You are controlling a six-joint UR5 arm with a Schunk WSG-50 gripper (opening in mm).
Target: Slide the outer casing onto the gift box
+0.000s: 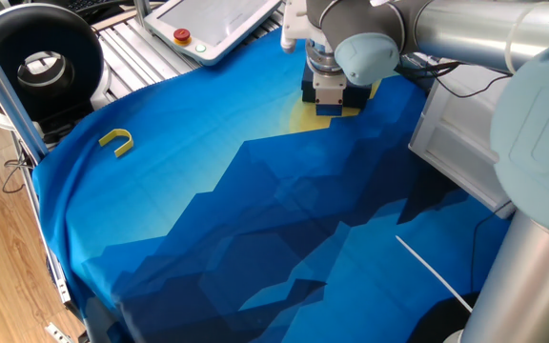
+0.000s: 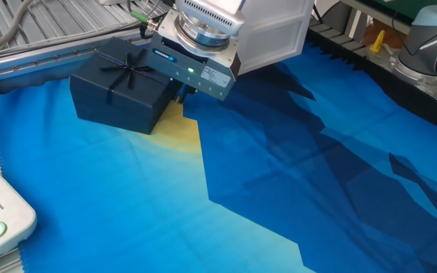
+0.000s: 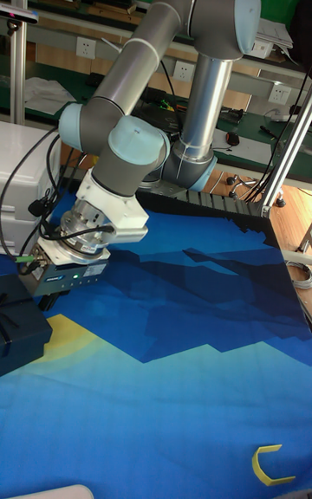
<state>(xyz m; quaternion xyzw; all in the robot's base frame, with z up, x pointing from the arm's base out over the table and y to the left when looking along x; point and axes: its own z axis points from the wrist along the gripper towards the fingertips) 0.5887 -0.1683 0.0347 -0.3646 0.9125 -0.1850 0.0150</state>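
Observation:
The outer casing [image 2: 120, 87] is a dark navy box with a thin ribbon cross and bow on top. It rests on the blue cloth at the far side, by a yellow patch. In the tall fixed view only its corner [image 3: 17, 326] shows at the left edge. The gift box is hidden; nothing of it shows apart from the casing. My gripper [image 2: 180, 95] points down right beside the casing's right side, and its body covers most of the fingers. In one fixed view the gripper [image 1: 326, 105] blocks most of the casing [image 1: 360, 95].
A large white bin [image 1: 465, 143] stands just behind and beside the gripper. A small yellow U-shaped piece [image 1: 115, 141] lies on the cloth far from the casing. A white pendant with a red button [image 1: 213, 24] and a metal rack sit beyond the cloth's edge.

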